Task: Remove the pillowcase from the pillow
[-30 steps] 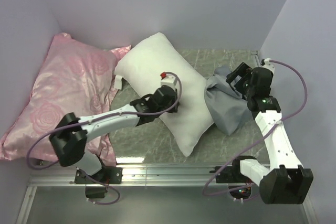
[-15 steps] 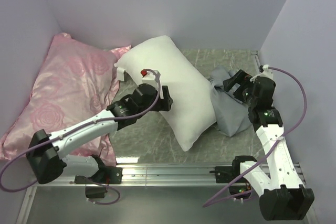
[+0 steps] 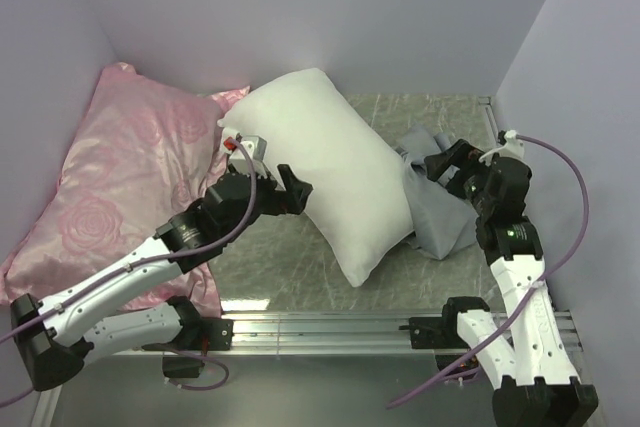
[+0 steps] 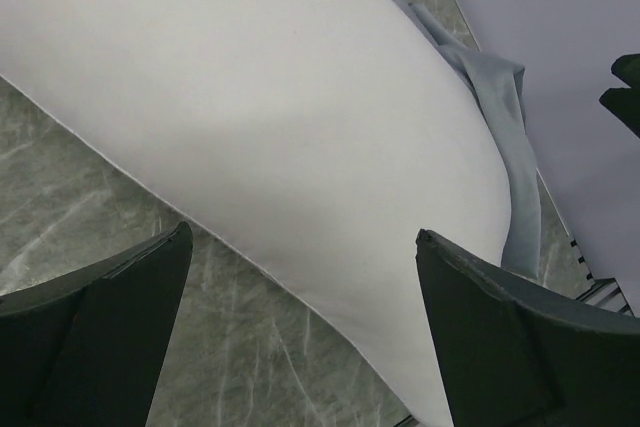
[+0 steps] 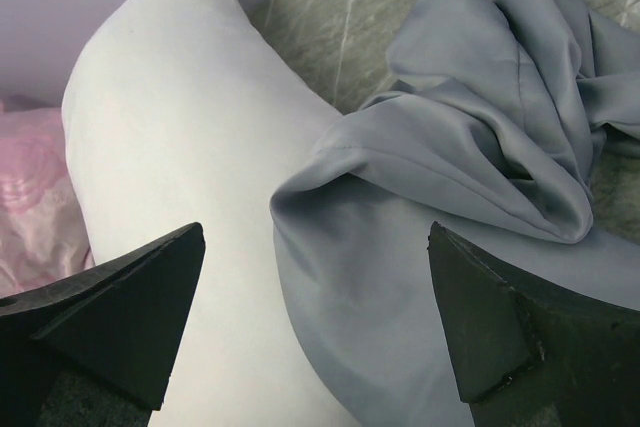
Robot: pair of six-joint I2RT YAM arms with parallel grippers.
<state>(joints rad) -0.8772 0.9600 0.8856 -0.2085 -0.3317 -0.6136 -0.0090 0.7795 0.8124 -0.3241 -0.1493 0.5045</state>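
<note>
The plain white pillow (image 3: 325,162) lies bare and diagonal across the middle of the table, also filling the left wrist view (image 4: 260,97). The grey-blue pillowcase (image 3: 432,219) is off it, crumpled in a heap against the pillow's right side (image 5: 450,147). My left gripper (image 3: 268,187) hangs open just left of the pillow's near edge, nothing between its fingers (image 4: 302,235). My right gripper (image 3: 452,159) is open above the pillowcase heap, holding nothing (image 5: 316,231).
A pink rose-patterned satin pillow (image 3: 130,167) leans in the left corner against the wall, its edge touching the white pillow's far end. Lilac walls close in the left, back and right. A metal rail (image 3: 320,325) runs along the table's near edge.
My left gripper opened, let go of the white pillow and drew back to the left. The pillow settled slightly toward the back. My right arm pulled back a little from the pillowcase.
</note>
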